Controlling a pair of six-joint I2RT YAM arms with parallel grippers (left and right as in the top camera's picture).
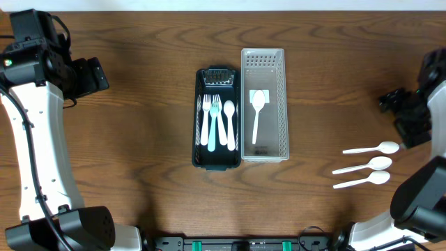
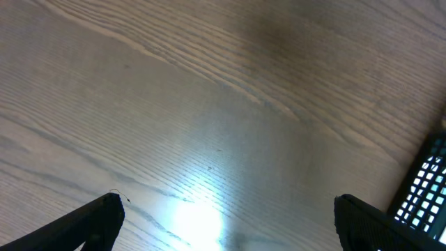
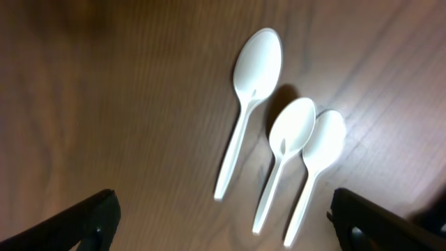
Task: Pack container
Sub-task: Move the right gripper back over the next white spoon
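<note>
Hovering over three white spoons (image 1: pixel 380 162) on the counter (image 1: pixel 139 174) at the right, the right jaws are gaping empty, the left jaws likewise released; taking the lone spoon (image 3: pixel 256 59), apart from the touching pair, is looking the cleanest pick for the white basket (image 1: pixel 263 61).

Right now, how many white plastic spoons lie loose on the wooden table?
3, side by side at the right end of the wooden table: the farthest white plastic spoon, the middle one, the nearest one. None appears hidden.

left pincer (image 2: pixel 228 204) spread wide, right pincer (image 3: pixel 223 201) spread wide
</note>
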